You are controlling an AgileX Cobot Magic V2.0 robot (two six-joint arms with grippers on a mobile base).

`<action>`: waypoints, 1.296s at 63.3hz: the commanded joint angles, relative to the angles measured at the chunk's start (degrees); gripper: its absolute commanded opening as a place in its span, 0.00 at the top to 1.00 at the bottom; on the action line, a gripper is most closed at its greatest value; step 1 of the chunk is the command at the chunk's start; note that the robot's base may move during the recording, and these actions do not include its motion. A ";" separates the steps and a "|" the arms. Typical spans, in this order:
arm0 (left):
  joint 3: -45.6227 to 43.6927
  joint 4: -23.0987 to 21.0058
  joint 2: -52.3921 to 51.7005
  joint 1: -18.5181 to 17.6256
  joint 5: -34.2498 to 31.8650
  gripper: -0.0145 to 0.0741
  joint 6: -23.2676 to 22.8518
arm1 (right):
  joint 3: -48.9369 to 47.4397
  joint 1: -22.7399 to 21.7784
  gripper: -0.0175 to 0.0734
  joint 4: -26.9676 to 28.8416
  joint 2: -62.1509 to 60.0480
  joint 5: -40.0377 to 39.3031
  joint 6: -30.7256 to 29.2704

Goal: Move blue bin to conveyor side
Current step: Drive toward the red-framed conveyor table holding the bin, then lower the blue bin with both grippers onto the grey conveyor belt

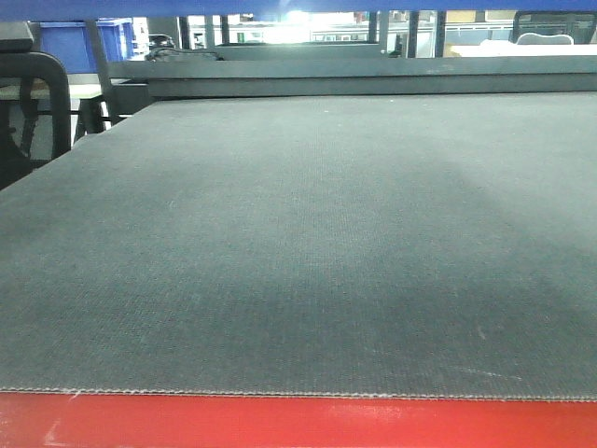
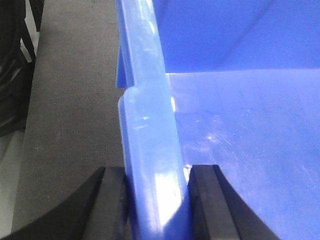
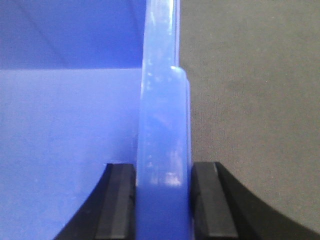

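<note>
Wrist-mounted — two pincers point(image 2: 157, 200) point(image 3: 162, 200) on one blue bin point(image 2: 250, 145)

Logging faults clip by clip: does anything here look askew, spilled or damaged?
Nothing stands out. The left gripper and right gripper each clamp the rim of the blue bin, with a finger on either side. The conveyor belt shows no tear or spill.

blue bin point(image 2: 250, 140) cropped all round, rim point(image 3: 162, 115) blurred, left tool point(image 2: 157, 172) and right tool point(image 3: 162, 170) cut off below
</note>
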 commanded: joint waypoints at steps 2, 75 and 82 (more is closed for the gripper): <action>-0.89 1.00 -0.74 0.06 -4.70 0.86 1.03 | -0.82 -0.40 0.89 -3.76 -1.14 -5.22 -0.23; -0.89 -2.69 16.79 0.06 -18.39 0.86 3.16 | -0.82 -0.40 0.89 -2.04 16.20 -11.72 -0.23; -0.89 -2.82 20.77 0.06 -18.95 0.86 3.16 | -0.82 -0.40 0.89 -2.04 19.66 -14.40 -0.23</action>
